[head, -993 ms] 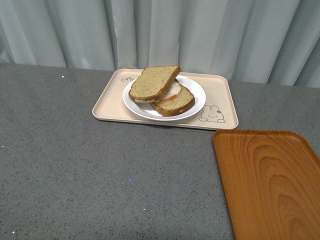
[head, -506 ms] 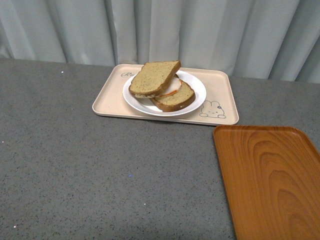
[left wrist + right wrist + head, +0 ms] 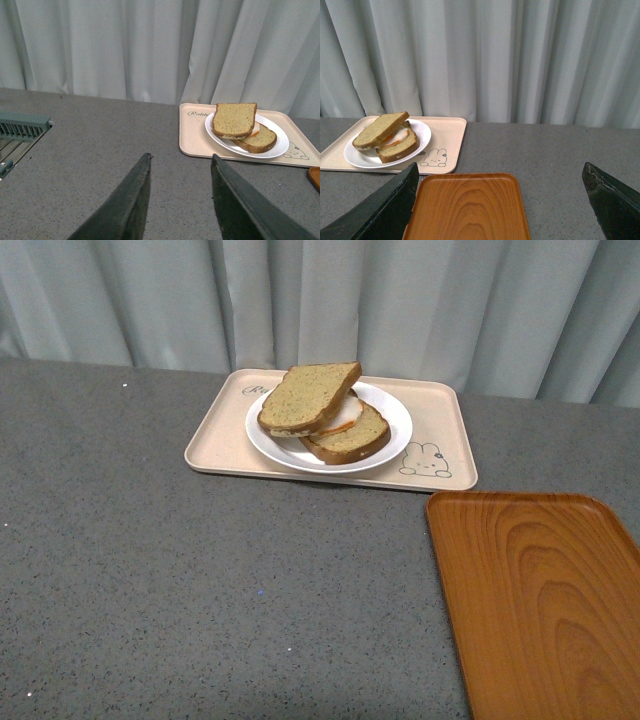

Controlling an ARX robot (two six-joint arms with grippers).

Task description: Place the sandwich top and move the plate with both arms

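The sandwich top [image 3: 309, 397] is a tan speckled bread slice lying tilted over the egg-bearing slice [image 3: 352, 439] on the round white plate [image 3: 395, 418]. It also shows in the left wrist view, sandwich top [image 3: 235, 119] on the plate [image 3: 278, 145], and in the right wrist view, sandwich top [image 3: 379, 129] on the plate [image 3: 422, 132]. Neither arm appears in the front view. My left gripper [image 3: 181, 157] is open over bare table, well short of the plate. My right gripper [image 3: 500, 170] is wide open above the wooden tray, holding nothing.
The plate rests on a beige rabbit-print tray [image 3: 440, 455] at the back of the grey table [image 3: 200, 580]. An orange-brown wood-grain tray [image 3: 545, 600] lies front right. A grey slotted fixture [image 3: 20, 131] sits off to one side in the left wrist view. Pale curtains [image 3: 400, 300] hang behind.
The front view shifted slightly over the last second, so the tray and plate sit a little higher in the frame. The bread, plate and trays have not moved on the table.
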